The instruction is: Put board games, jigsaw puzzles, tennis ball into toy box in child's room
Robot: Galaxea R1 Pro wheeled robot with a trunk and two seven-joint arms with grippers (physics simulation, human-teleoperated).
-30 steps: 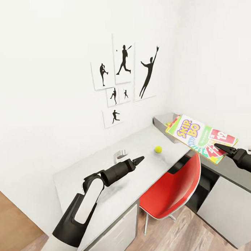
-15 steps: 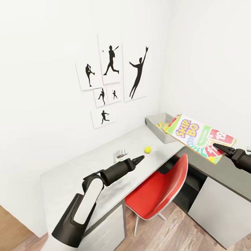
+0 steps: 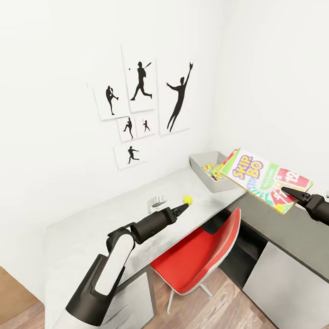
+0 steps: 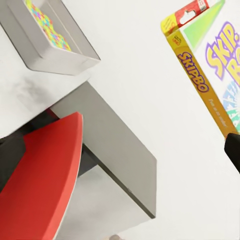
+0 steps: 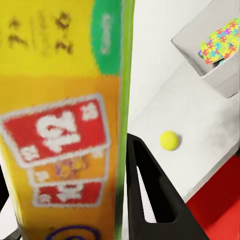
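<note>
Yellow SKIP-BO box [image 3: 265, 179] hanging clamped in right hand [image 3: 291, 194] beside toy box [image 3: 202, 164]; left hand [image 3: 181, 209], fingers spread open, hovering near tennis ball [image 3: 187, 199] on desk [image 3: 90, 224].

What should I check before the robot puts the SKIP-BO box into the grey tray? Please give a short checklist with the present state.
1. Right gripper grips the SKIP-BO box: ok, clamped at one edge.
2. Box is over the toy box: not ok, it hangs mostly beside it, above the lower desk wing.
3. Toy box has room: cannot tell; a jigsaw puzzle already lies inside.
4. Left gripper is out of the path: ok, it is near the tennis ball.
5. Tennis ball is away from the drop spot: ok, on the table.
</note>
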